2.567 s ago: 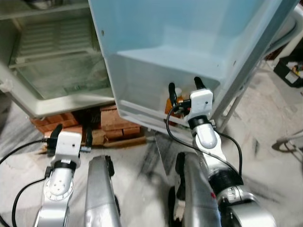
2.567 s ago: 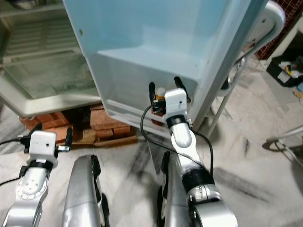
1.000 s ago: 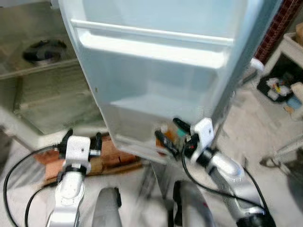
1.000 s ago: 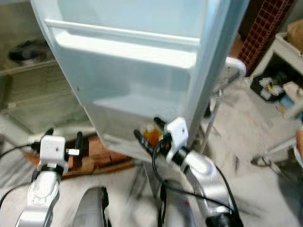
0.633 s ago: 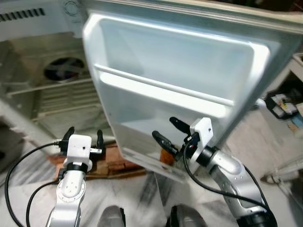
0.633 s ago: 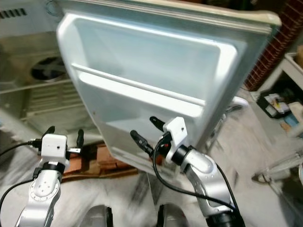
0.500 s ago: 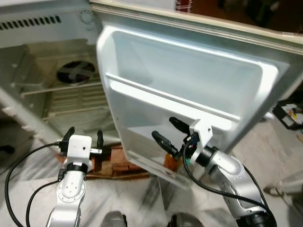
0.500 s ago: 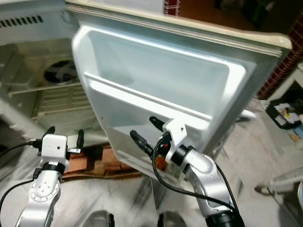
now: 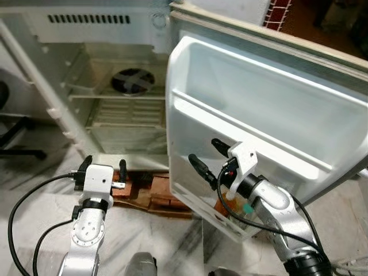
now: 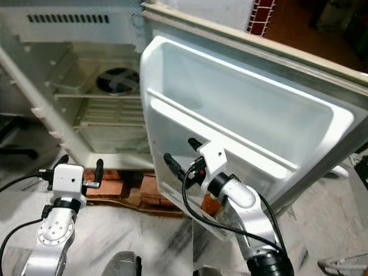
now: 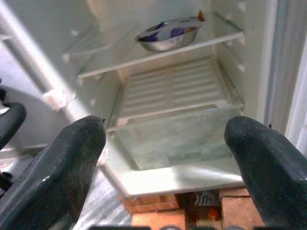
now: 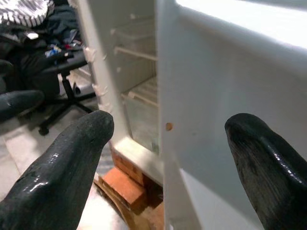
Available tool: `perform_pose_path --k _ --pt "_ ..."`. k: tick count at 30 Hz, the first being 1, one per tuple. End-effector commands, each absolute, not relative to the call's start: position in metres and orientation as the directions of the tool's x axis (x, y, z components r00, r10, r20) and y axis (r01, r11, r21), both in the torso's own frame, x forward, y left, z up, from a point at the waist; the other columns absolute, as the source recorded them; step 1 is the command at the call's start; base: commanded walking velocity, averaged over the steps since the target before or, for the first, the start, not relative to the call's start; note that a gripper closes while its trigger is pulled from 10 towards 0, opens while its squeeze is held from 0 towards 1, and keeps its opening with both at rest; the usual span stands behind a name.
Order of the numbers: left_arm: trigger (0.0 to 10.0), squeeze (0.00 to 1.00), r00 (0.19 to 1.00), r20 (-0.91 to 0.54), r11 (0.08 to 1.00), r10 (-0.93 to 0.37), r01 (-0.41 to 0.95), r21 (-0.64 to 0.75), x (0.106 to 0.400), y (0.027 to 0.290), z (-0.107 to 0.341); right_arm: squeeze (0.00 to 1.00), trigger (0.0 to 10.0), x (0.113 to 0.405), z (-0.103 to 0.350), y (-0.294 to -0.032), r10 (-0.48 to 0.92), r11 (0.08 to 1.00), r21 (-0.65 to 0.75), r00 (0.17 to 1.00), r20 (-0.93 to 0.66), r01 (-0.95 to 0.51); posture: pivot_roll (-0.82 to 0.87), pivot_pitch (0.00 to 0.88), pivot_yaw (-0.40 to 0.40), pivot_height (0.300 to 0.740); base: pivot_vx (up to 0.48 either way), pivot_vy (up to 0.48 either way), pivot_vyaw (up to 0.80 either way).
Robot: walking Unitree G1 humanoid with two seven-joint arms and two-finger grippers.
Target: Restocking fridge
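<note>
The right gripper (image 9: 208,155) is raised against the inner face of the open fridge door (image 9: 270,109), its two black fingers spread wide and holding nothing. Just below it, an orange bottle (image 9: 222,204) stands in the door's bottom shelf, partly hidden by the silver arm and its looping black cable. The door liner is smooth, glossy white plastic moulded into long shelf rails. The left gripper (image 9: 101,167) hovers low, fingers also spread and empty, facing the fridge cabinet (image 9: 109,75). Inside, a steel bowl (image 11: 168,34) rests on a shelf above a ribbed white panel and a clear drawer. Red bricks (image 9: 146,192) prop the cabinet's base on a pale, marbled floor (image 9: 34,201). A black office chair (image 12: 60,81) stands beyond.
</note>
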State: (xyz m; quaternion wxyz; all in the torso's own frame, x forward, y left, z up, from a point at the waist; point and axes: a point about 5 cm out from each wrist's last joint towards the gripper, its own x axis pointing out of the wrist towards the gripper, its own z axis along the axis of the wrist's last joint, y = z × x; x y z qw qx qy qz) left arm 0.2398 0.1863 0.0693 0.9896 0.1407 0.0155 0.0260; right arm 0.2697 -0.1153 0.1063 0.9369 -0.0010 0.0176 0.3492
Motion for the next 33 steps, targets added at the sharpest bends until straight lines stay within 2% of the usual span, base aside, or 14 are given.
perform_pose_path --k 1,16,18,25,29,31,33 --pt "10.0 0.0 0.997 -0.041 0.958 0.059 -0.045 0.285 0.238 0.186 0.066 0.0 10.0 0.272 0.105 -0.12 0.626 0.779 -0.012 0.779 -0.029 -0.627 0.02 0.084 -0.013 0.74 -0.352 0.0 0.0" --pt "10.0 0.0 0.995 -0.053 0.952 0.079 -0.06 0.3 0.237 0.187 0.065 0.0 10.0 0.279 0.105 -0.126 0.536 0.843 -0.067 0.844 0.0 -0.534 0.02 0.086 -0.012 0.74 -0.327 0.0 0.0" --pt "10.0 0.0 0.993 -0.059 0.95 0.104 -0.082 0.301 0.235 0.193 0.062 0.0 10.0 0.283 0.102 -0.131 0.495 0.862 -0.112 0.869 -0.018 -0.494 0.02 0.084 -0.011 0.74 -0.124 0.0 0.0" --pt "10.0 0.0 0.983 -0.08 0.953 0.165 -0.138 0.271 0.233 0.22 0.061 0.0 10.0 0.287 0.103 -0.135 0.452 0.888 -0.1 0.892 -0.001 -0.45 0.03 0.086 -0.012 0.74 0.0 0.0 0.0" --pt "10.0 0.0 0.99 -0.115 0.979 0.079 -0.055 0.198 0.232 0.219 0.064 0.0 10.0 0.291 0.105 -0.14 0.377 0.916 -0.161 0.926 0.025 -0.368 0.03 0.086 -0.012 0.74 0.0 0.0 0.0" --pt "10.0 0.0 0.992 -0.104 0.98 0.068 -0.046 0.194 0.23 0.218 0.068 0.0 10.0 0.298 0.104 -0.148 0.275 0.953 -0.133 0.961 0.011 -0.272 0.03 0.086 -0.014 0.74 0.0 0.0 0.0" --pt "10.0 0.0 0.993 -0.1 0.978 0.056 -0.034 0.203 0.229 0.218 0.07 0.0 10.0 0.3 0.104 -0.15 0.253 0.962 -0.11 0.967 0.006 -0.251 0.03 0.09 -0.013 0.74 0.0 0.0 0.0"
